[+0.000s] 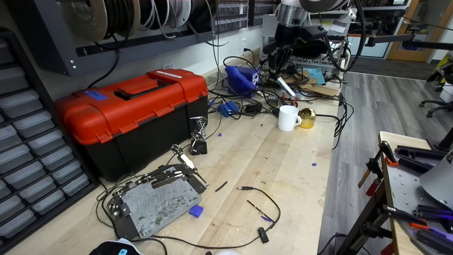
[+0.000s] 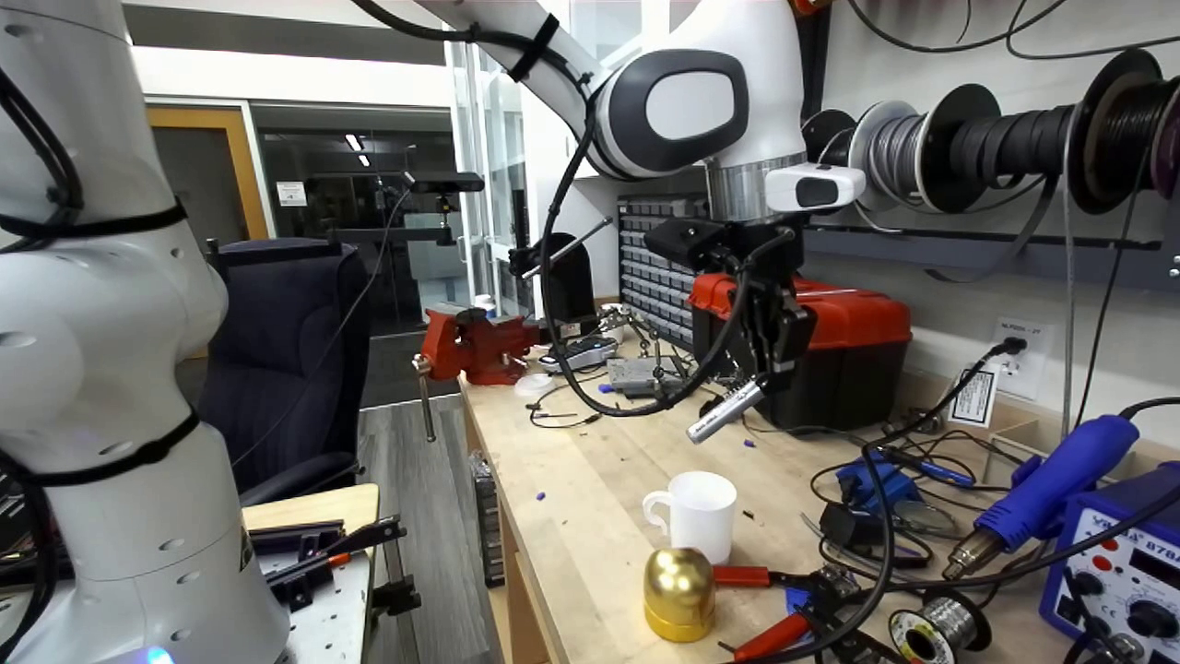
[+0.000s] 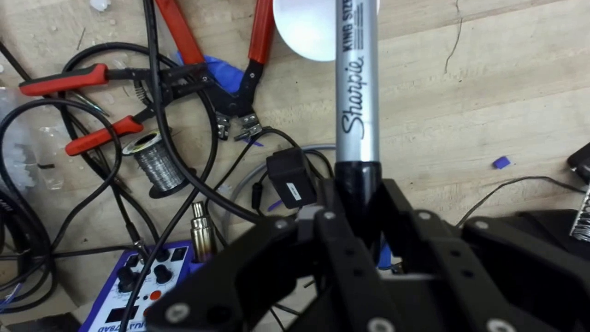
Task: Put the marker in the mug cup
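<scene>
The marker is a silver Sharpie with a black end; it shows in both exterior views (image 1: 285, 86) (image 2: 726, 412) and large in the wrist view (image 3: 357, 92). My gripper (image 1: 274, 73) (image 2: 772, 373) (image 3: 358, 198) is shut on its black end. The silver part sticks out and slants downward. The white mug cup (image 1: 287, 119) (image 2: 703, 516) stands upright on the table, its handle toward the table's open edge. The marker's free end is above the mug's rim height, apart from it. In the wrist view the marker covers part of the mug (image 3: 304, 30). The mug's inside is mostly hidden.
A gold round holder (image 1: 307, 118) (image 2: 679, 595) stands close beside the mug. Red-handled pliers (image 3: 235, 87), a solder spool (image 3: 159, 161) and black cables lie nearby. A blue hot-air station (image 1: 244, 79) (image 2: 1120, 563) and a red toolbox (image 1: 134, 117) (image 2: 853, 323) stand along the wall.
</scene>
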Robot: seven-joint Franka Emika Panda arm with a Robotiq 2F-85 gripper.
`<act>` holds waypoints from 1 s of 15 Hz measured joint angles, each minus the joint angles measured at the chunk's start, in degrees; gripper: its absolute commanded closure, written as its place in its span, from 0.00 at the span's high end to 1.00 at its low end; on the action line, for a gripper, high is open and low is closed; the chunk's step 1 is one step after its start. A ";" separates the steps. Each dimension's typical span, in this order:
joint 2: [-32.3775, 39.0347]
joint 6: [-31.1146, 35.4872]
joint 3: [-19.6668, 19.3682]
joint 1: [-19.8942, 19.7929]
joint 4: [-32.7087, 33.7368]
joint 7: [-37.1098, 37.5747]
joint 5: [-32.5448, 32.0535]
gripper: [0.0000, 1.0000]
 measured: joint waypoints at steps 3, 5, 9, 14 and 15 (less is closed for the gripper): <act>0.01 2.18 -0.27 -0.16 -0.48 0.18 -0.83 0.04; 0.03 3.93 -0.34 -0.26 -1.07 0.18 -1.07 0.04; 0.22 6.74 -0.33 -0.28 -2.62 0.18 -1.13 0.04; 0.72 9.18 -0.24 -0.28 -4.71 0.19 -1.07 0.04; 0.88 9.57 -0.21 -0.28 -5.03 0.19 -0.99 0.04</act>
